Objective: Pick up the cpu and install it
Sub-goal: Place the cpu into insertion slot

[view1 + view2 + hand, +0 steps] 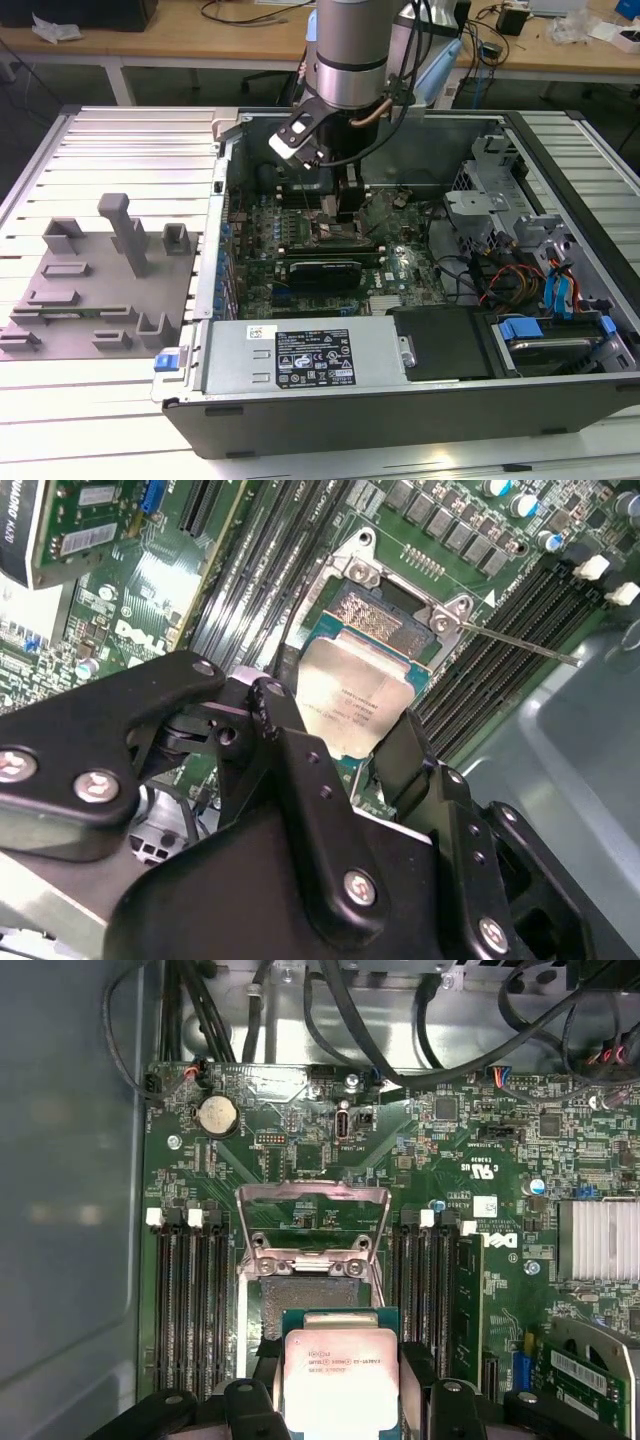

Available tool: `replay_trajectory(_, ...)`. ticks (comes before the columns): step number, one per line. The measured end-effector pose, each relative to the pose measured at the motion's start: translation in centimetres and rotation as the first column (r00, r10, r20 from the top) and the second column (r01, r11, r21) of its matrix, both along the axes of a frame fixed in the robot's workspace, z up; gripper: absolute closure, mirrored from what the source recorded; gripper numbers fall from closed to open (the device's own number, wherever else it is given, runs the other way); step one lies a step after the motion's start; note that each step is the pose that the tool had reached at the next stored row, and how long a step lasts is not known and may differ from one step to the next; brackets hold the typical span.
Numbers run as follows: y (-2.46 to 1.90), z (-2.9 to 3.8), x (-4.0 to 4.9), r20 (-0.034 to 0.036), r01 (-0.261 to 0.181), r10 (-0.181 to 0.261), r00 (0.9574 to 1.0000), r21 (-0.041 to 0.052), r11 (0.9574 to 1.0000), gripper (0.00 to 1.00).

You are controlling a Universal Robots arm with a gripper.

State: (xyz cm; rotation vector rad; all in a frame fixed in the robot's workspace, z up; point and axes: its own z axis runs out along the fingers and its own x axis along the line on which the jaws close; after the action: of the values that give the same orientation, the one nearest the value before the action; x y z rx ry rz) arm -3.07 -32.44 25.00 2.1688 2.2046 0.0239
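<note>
The cpu is a silvery square chip with a green rim. It sits between the two black fingers of my gripper, which is shut on its edges. In both wrist views the chip hangs just over the near part of the open socket, and bare contact pins show beyond it. The socket's metal load frame stands raised. In the exterior view my gripper reaches down into the computer case, right above the socket on the motherboard.
Memory slots flank the socket on both sides. A thin metal lever juts out beside it. A power supply with a white label, drive cages and cables fill the case. A grey fixture lies at the exterior view's left.
</note>
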Motion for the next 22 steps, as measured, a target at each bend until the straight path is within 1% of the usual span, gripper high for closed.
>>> replay_trajectory(12, 0.00, -0.24, 0.00, 0.0001, 0.000, 0.000, 1.0000, 0.0018, 1.0000, 0.45)
replay_trajectory(17, 0.00, -0.61, -0.01, 0.0001, 0.000, 0.000, 1.0000, 0.0017, 1.0000, 0.45)
replay_trajectory(22, 0.00, -0.85, -0.02, 0.0001, 0.000, 0.000, 1.0000, 0.0017, 1.0000, 0.45)
